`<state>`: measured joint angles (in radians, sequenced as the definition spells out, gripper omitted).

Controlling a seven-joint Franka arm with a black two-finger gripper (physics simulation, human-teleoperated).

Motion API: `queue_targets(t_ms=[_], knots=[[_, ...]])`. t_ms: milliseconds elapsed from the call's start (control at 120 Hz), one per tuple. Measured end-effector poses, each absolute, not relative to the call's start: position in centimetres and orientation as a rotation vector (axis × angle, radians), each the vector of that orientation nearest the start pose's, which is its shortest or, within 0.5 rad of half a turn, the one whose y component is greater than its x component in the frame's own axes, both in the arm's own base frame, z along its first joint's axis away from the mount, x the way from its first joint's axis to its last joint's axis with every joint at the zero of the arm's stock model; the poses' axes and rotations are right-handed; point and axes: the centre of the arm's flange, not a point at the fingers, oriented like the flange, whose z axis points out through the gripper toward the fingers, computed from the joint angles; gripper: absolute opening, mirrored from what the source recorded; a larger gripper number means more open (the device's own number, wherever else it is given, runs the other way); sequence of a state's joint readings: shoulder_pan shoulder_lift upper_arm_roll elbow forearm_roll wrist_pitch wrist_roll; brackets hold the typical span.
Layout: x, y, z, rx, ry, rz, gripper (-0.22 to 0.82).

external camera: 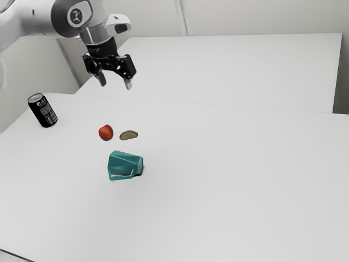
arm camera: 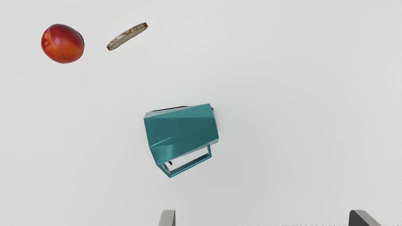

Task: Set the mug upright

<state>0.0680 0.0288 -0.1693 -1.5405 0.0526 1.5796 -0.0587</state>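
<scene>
High above the table, toward the far side in the exterior view, my gripper hangs with nothing between its fingers. In the wrist view the gripper has its two fingertips wide apart. A teal faceted mug lies on its side on the table, well below my hand and apart from it. In the wrist view the mug shows its side wall, with the angular handle along the side nearer the fingertips. Its inside is hidden.
A red-orange peach and a thin brownish slice lie close together near the mug. A black can stands at the exterior view's left. The white table reaches a second white surface behind.
</scene>
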Motion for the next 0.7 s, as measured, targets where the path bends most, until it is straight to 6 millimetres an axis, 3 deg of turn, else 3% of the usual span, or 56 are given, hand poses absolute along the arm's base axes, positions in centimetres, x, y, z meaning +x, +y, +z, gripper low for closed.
queue_targets(t_ms=[200,433,550,700], knots=[[56.0,-6.1,62.3,-3.090,0.099,-0.015,0.60],[55.4,-5.0,61.8,-3.107,0.063,0.018,0.60],[55.2,-4.3,60.3,-3.149,0.027,0.073,0.60],[54.1,-3.5,55.5,-3.214,-0.034,0.252,0.60]])
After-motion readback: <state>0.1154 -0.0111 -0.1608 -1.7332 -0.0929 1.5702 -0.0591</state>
